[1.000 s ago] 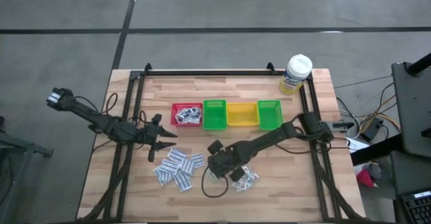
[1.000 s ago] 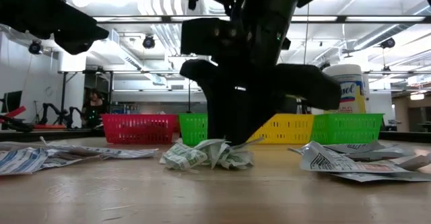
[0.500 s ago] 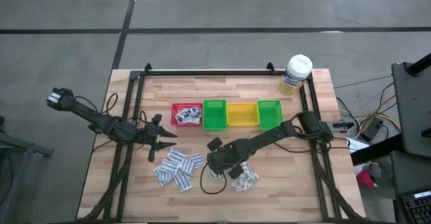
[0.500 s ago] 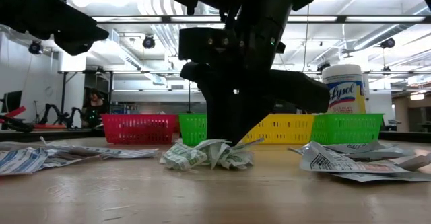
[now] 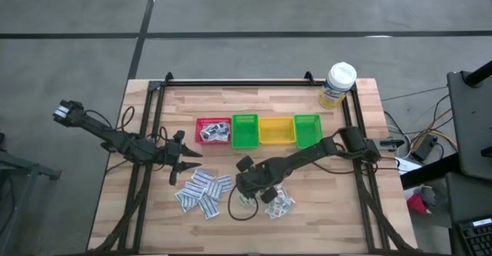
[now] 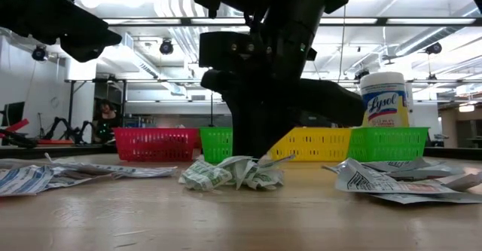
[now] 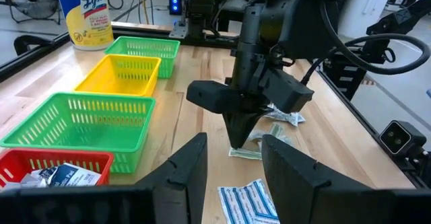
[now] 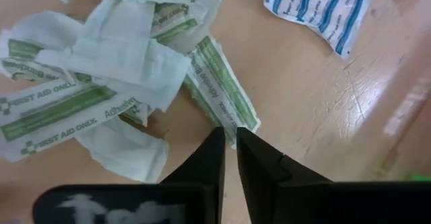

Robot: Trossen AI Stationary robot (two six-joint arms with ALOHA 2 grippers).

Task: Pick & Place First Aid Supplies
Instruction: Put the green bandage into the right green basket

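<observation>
pinching a green-print packet (image 8: 222,96) at the pile's (image 5: 275,202) edge, right gripper (image 8: 229,138) nearly closed; lift slowly so only one strip comes. left gripper (image 7: 232,158) waits slightly open by the blue packets (image 5: 201,191).

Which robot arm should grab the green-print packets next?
The right one, probably. Its end effector is down on the table at the edge of the green-print packets, fingers nearly together. The left end effector waits off to the side, open, nearer the blue-print packets.
</observation>
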